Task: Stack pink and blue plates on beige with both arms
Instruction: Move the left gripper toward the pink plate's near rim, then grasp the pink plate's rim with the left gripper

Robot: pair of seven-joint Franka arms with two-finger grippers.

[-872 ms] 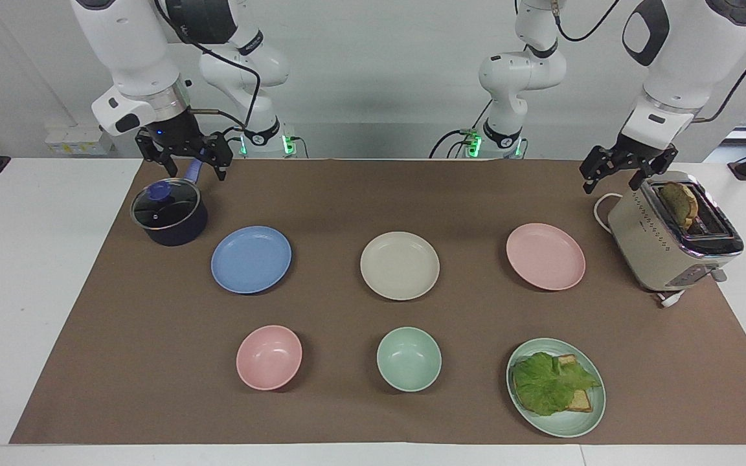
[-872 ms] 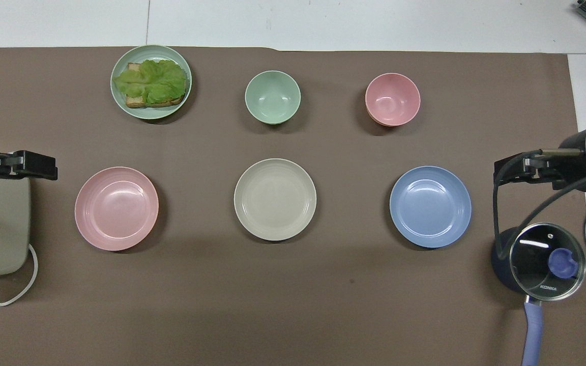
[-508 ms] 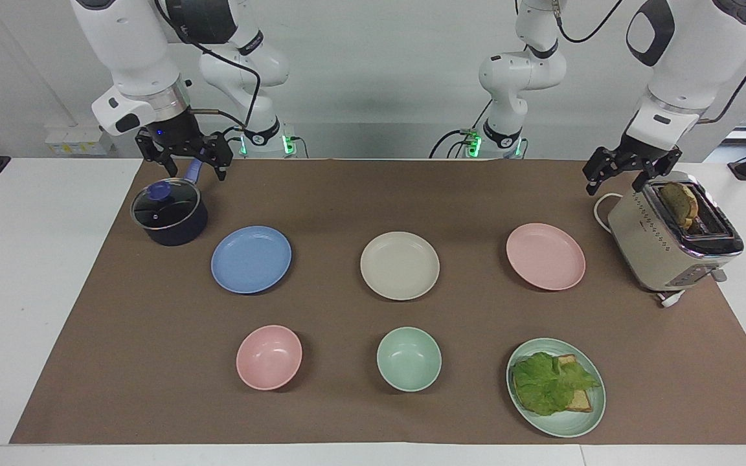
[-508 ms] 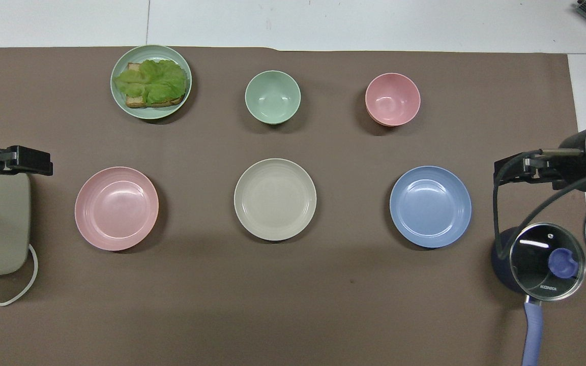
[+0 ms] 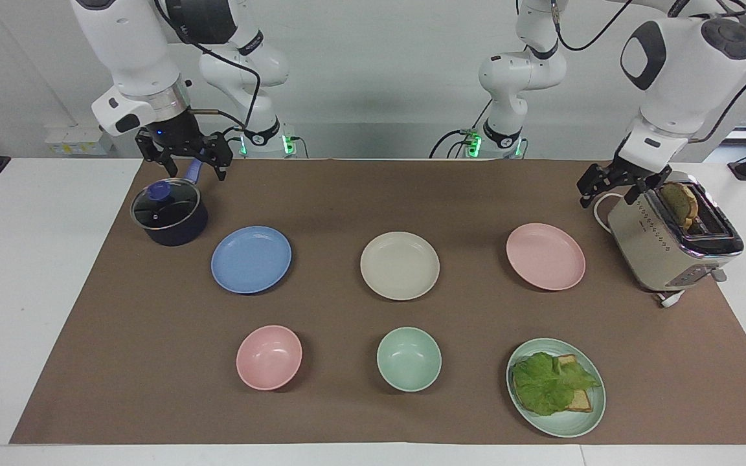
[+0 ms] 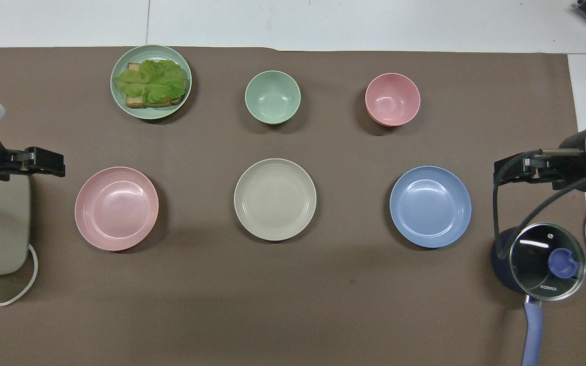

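Plates of matte, shallow, round form lie in one row across the middle of the brown mat on the bench: the cornflower-blue plate (image 5: 250,259) toward the right arm's end, the cream-beige plate (image 5: 399,265) at the centre, the pale-pink plate (image 5: 545,255) toward the left arm's end. The three are well apart, and nothing is stacked yet.

The left pincer (image 5: 608,183) hangs open and empty beside the beige-and-chrome toaster (image 5: 671,239), near the mat's edge at the left arm's end. The right pincer (image 5: 186,156) hangs open and empty on the side away from the handle of the dark lidded saucepan (image 5: 169,213), which is close to the mat's corner nearest the robots at the right arm's end.

Handling, as judged: each plate looks light and rigid, with a smooth surface that may slip between narrow fingers. The raised rim is the only hold available; a pinch across the rim edge nearest each arm, one finger inside and one under the lip, seems the most secure. A plate held at one edge is likely to tilt, so it should be kept low and level before release onto the beige plate.
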